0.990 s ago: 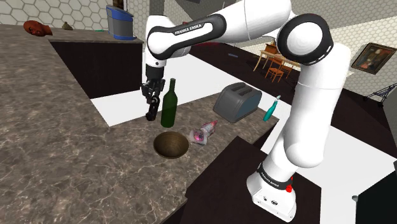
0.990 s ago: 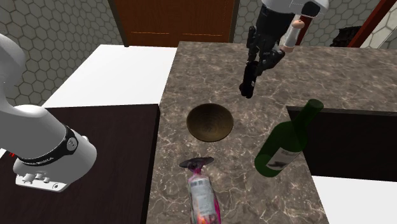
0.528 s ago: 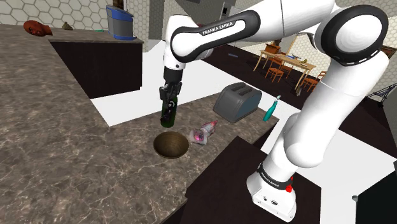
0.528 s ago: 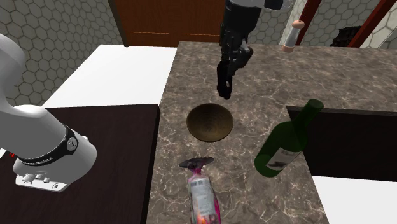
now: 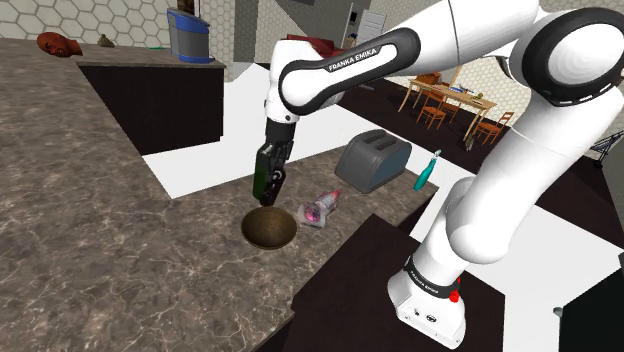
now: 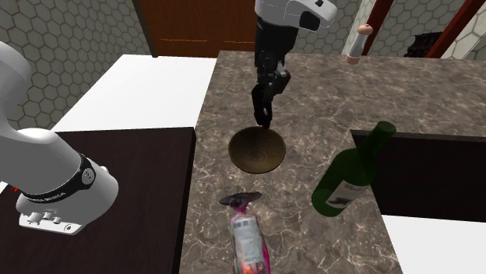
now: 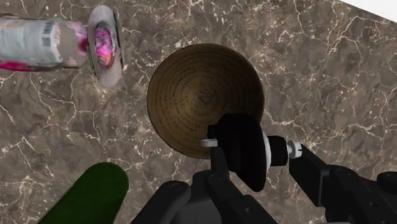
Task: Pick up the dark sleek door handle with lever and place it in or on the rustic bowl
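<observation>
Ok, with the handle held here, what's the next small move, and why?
Probably nudge the gripper a little further over the middle of the bowl before releasing. In the wrist view the clasped door handle hangs over the bowl's rim rather than its centre, so dropped now it might tip out.

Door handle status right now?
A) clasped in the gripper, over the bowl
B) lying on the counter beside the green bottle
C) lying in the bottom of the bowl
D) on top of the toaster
A: in the wrist view the black door handle sits clasped between the fingers of the gripper, hanging over the rim of the brown bowl.
</observation>
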`<state>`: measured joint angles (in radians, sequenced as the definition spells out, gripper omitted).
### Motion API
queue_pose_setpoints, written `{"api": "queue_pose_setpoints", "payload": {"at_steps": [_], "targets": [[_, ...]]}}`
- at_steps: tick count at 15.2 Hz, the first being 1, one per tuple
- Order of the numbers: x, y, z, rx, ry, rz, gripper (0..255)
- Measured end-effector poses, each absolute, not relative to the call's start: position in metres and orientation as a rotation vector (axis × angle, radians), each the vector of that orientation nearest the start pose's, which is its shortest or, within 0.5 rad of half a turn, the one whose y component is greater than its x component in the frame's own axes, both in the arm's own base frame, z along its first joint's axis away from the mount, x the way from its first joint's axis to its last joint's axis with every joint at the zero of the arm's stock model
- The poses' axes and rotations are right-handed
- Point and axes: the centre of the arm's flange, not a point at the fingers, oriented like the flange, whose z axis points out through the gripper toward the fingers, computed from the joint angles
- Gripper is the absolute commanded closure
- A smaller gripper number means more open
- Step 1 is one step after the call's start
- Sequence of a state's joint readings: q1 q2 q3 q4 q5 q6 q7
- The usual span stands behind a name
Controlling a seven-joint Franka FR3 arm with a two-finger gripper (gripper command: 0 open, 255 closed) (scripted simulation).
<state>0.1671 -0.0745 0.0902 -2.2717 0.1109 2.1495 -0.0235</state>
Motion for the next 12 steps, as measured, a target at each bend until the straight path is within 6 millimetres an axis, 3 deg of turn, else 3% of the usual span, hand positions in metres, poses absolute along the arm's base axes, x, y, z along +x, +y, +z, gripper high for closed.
{"api": "queue_pose_setpoints", "payload": {"at_steps": [12], "targets": [[0.483,0.132,0.322,-3.044,-0.332,0.088,255]]}}
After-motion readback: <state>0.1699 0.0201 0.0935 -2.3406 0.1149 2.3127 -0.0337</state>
